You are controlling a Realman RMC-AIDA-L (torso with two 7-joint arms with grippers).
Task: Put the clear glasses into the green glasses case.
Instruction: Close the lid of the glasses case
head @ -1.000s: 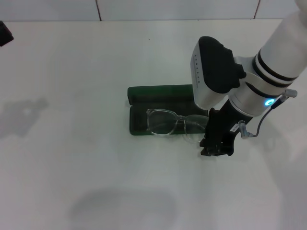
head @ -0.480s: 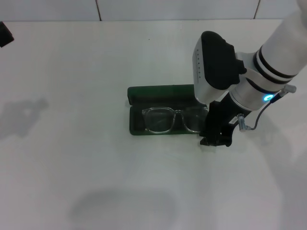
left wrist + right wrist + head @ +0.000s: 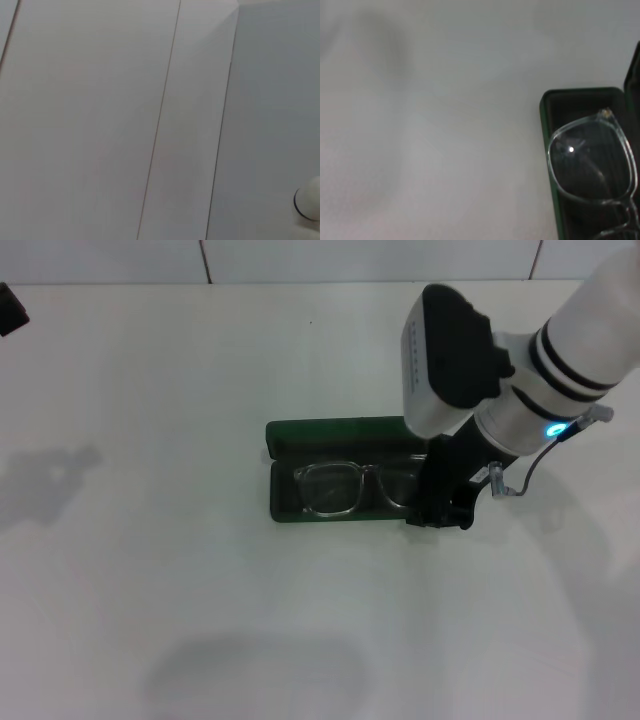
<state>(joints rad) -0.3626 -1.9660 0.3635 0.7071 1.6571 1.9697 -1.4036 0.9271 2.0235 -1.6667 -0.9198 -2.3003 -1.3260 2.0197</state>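
The green glasses case (image 3: pixel 332 431) lies open at the table's middle, its lid folded back on the far side. The clear glasses (image 3: pixel 345 488) rest lens-up over the case's tray, lined up with it. My right gripper (image 3: pixel 440 506) is at the case's right end, shut on that end of the glasses; its fingertips are hidden under the wrist. In the right wrist view one lens of the clear glasses (image 3: pixel 592 167) sits inside the dark tray of the case (image 3: pixel 549 165). A dark bit of my left arm (image 3: pixel 10 308) shows at the far left edge.
White table (image 3: pixel 200 590) all around the case, with a tiled wall along the far edge. The left wrist view shows pale wall panels (image 3: pixel 125 120) and a rounded white thing at the lower right.
My right gripper moved away and slightly left with the glasses. The glasses went from hanging off the case's near right corner to lying square over the tray.
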